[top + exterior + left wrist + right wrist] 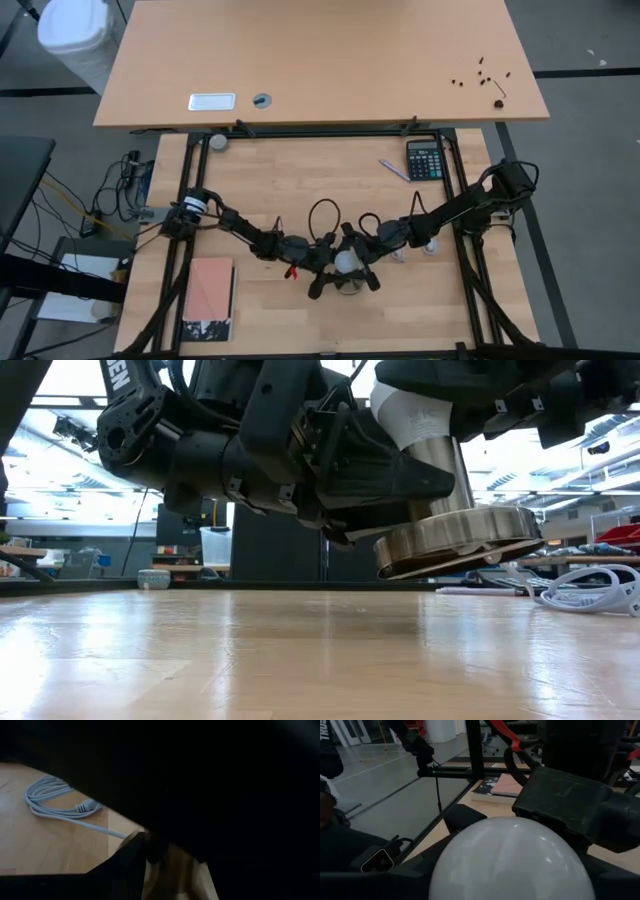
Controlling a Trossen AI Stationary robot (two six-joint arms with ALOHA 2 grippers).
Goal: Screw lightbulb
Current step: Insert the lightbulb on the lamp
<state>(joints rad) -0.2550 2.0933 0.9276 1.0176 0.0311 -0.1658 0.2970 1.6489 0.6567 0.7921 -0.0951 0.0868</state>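
Left gripper [400, 480] holds the socket disc [460, 540] tilted clear of the table [300, 660] — presumably steadying it for threading. Right gripper [350, 262] clasps the lightbulb [512, 860] — base seated in the socket, apparently.

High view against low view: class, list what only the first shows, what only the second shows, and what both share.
Only the high view shows the calculator, the pink notebook and both arms reaching in from opposite sides to meet near the table's middle. Only the low view shows the metallic socket disc lifted and tilted clear of the table, with the room behind. Both show the lightbulb between the left end effector and the right end effector.
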